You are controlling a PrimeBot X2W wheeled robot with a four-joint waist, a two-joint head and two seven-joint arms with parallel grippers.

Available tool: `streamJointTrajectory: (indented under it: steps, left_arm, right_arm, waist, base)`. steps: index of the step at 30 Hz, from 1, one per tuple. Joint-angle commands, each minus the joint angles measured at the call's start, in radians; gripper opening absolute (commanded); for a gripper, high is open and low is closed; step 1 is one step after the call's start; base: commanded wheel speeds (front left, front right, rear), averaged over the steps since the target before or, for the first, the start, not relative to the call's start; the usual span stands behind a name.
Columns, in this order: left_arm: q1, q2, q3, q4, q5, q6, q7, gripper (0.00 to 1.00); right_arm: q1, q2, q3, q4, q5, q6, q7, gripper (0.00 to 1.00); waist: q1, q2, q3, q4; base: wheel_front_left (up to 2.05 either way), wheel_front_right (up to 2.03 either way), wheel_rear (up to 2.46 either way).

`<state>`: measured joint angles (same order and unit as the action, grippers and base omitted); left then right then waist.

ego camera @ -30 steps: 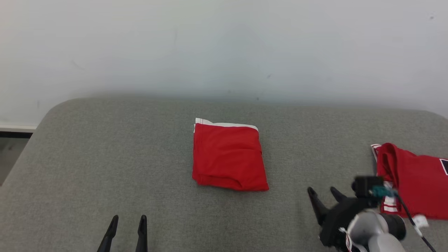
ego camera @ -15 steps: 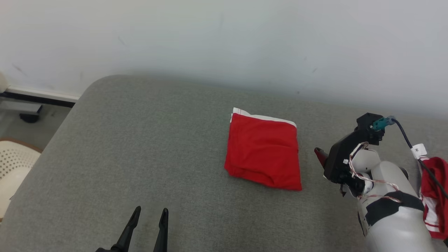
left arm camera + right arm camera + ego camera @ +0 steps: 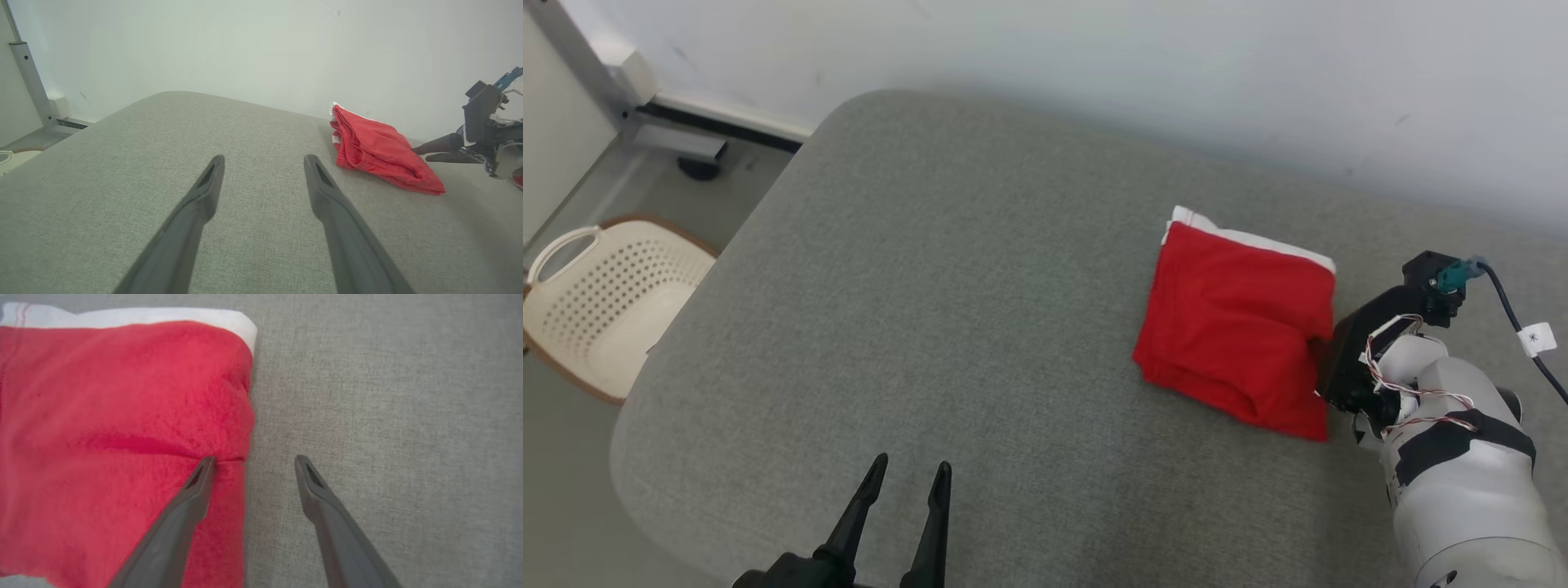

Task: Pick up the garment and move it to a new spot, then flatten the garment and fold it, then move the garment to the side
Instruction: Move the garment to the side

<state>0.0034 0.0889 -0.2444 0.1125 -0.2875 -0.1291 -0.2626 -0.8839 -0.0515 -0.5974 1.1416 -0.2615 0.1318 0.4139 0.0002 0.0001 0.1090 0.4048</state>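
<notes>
At the far left, on the floor beside the grey padded surface [image 3: 947,269], a cream perforated basket [image 3: 613,286] is seen. Nearer the middle, at the bottom of the head view, the left gripper [image 3: 907,478] is held low over bare grey cloth. Its fingers are spread and nothing is between them. It is judged to be parked there so that the way is free for the other arm.

Further right, the garment [image 3: 1241,327], red with a white band along its far edge, lies on the surface as a folded, roughly square packet, well apart from the left gripper. Folding is therefore taken as done, and moving the packet to the side is judged to be the step in hand.

At the right edge of the packet the right gripper [image 3: 255,458] is placed with its fingers parted. In the right wrist view one fingertip [image 3: 206,463] is set on the red cloth at a small crease, while the other is over the grey surface just beside the edge. The edge is thus straddled, probably so that all layers can be pinched together. Nothing is pinched yet.

As for containers, one basket is present, and no content can be made out in the part that is seen.
</notes>
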Motion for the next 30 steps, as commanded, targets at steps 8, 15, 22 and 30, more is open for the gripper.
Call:
streamJointTrajectory:
  steps: [8,15,22,30]
  left_arm:
    - [-0.028,-0.008,-0.01,-0.001,-0.006,-0.001,-0.003,1.0]
    - [-0.032,-0.007,-0.012,0.009,-0.005,-0.001,-0.003,1.0]
    - [-0.032,0.005,-0.015,0.002,0.001,-0.001,-0.003,1.0]
    - [-0.012,0.011,0.007,-0.011,-0.003,-0.001,-0.003,1.0]
  right_arm:
    - [-0.036,0.003,-0.125,0.074,-0.115,-0.003,-0.023,1.0]
    - [-0.063,0.006,-0.135,0.144,-0.161,-0.001,-0.077,0.0]
    - [-0.063,0.001,-0.055,0.149,-0.144,-0.001,-0.172,0.0]
    - [-0.049,0.001,0.188,0.15,-0.025,-0.001,-0.201,0.0]
  waist:
    - [-0.0002,-0.0001,0.067,0.055]
    - [-0.0002,-0.0001,0.049,0.026]
    - [-0.0002,-0.0001,0.003,-0.064]
    - [-0.0002,-0.0001,-0.04,-0.229]
  base:
    - [0.0,0.0,0.0]
    - [0.0,0.0,0.0]
    - [0.0,0.0,0.0]
    - [0.0,0.0,0.0]
